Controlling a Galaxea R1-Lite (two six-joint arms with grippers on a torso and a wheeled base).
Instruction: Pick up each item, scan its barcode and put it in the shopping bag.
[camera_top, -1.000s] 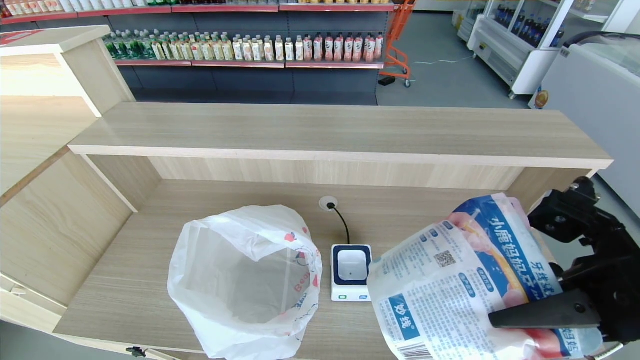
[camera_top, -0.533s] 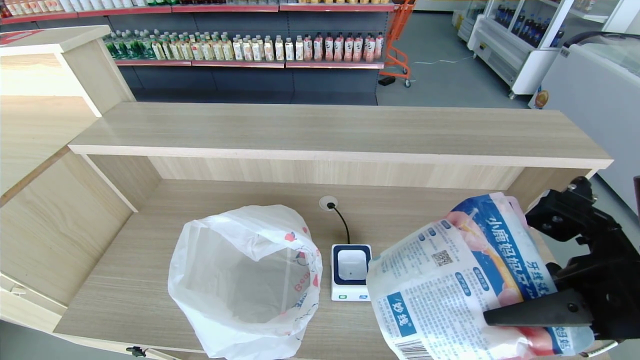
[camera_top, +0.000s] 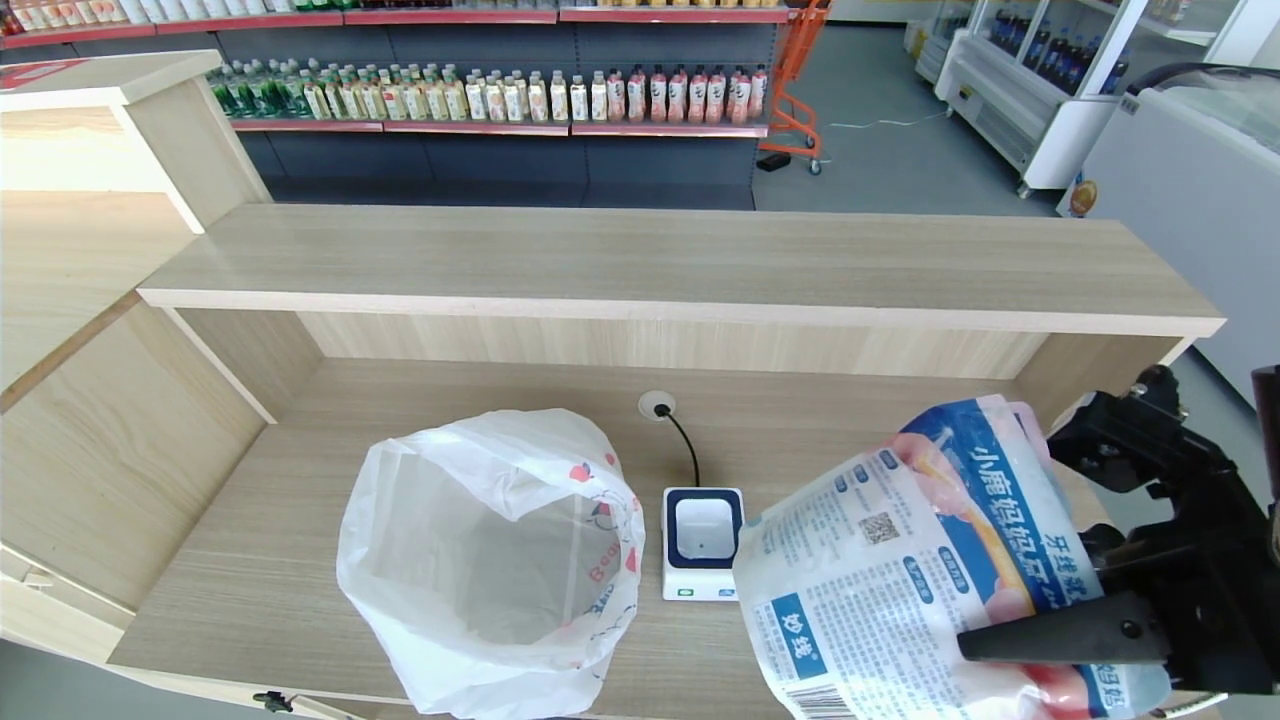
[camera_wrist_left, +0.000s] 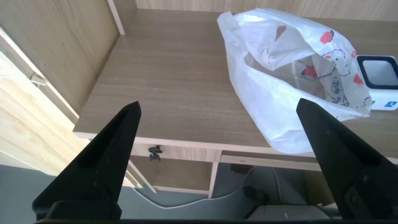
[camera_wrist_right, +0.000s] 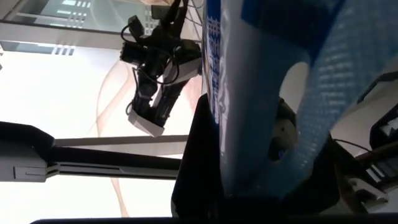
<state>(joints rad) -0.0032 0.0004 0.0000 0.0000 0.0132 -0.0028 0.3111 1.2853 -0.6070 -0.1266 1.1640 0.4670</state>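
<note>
Starting at the left, we find our left gripper (camera_wrist_left: 219, 106) hanging over the near left edge of the wooden counter (camera_wrist_left: 174, 81), its fingers spread wide around nothing. The white shopping bag (camera_top: 400, 560) stands open left of centre. Just to its right sits the scanner (camera_top: 702, 540), window up. Right of that, the blue and white packet (camera_top: 900, 580) hangs tilted above the counter, pinched by our right gripper (camera_top: 1010, 640).
</note>
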